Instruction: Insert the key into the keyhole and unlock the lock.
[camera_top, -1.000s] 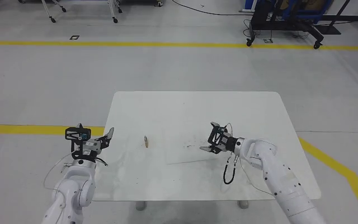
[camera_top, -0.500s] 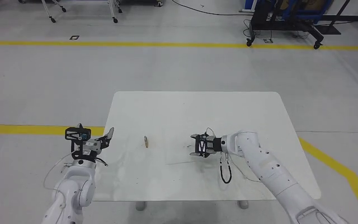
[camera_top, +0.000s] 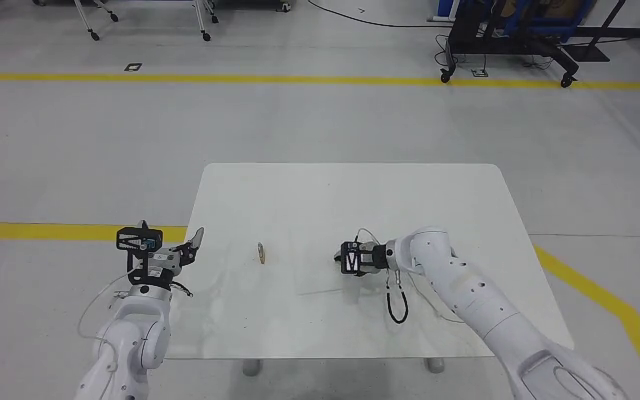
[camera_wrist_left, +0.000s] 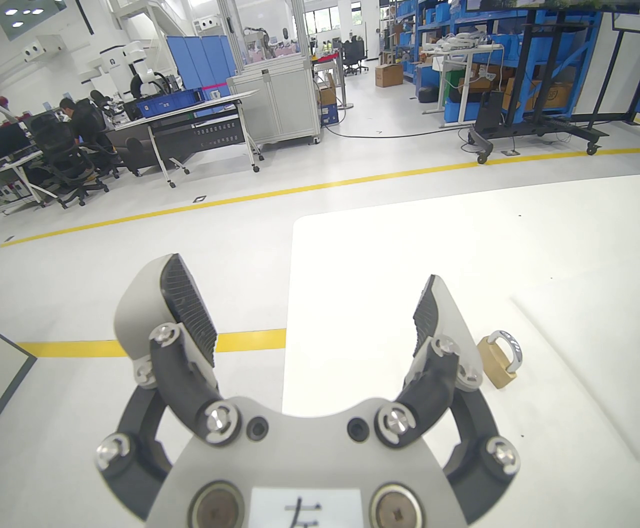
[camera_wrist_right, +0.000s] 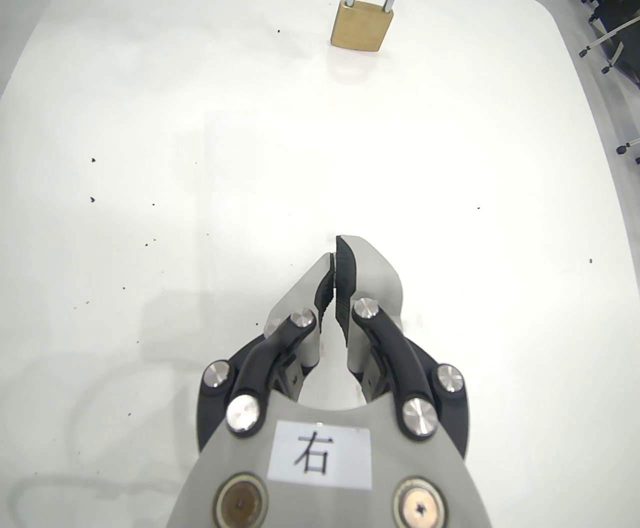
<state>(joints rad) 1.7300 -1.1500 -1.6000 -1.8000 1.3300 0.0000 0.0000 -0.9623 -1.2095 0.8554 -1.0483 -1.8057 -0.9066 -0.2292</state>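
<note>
Your right gripper (camera_top: 340, 258) sits over the middle of the table (camera_top: 420, 190), pads pressed together. A thin sliver shows between the fingertips (camera_wrist_right: 346, 255); can't tell if that's the key. The brass lock (camera_top: 260, 253) lies on the table at 9 o'clock from that gripper, well apart from it, nothing touching it. Its shackle looks closed in the left wrist view. Your left gripper (camera_top: 195, 240) is at 9 o'clock from the lock, at the table's left edge, fingers spread wide and holding nothing.
</note>
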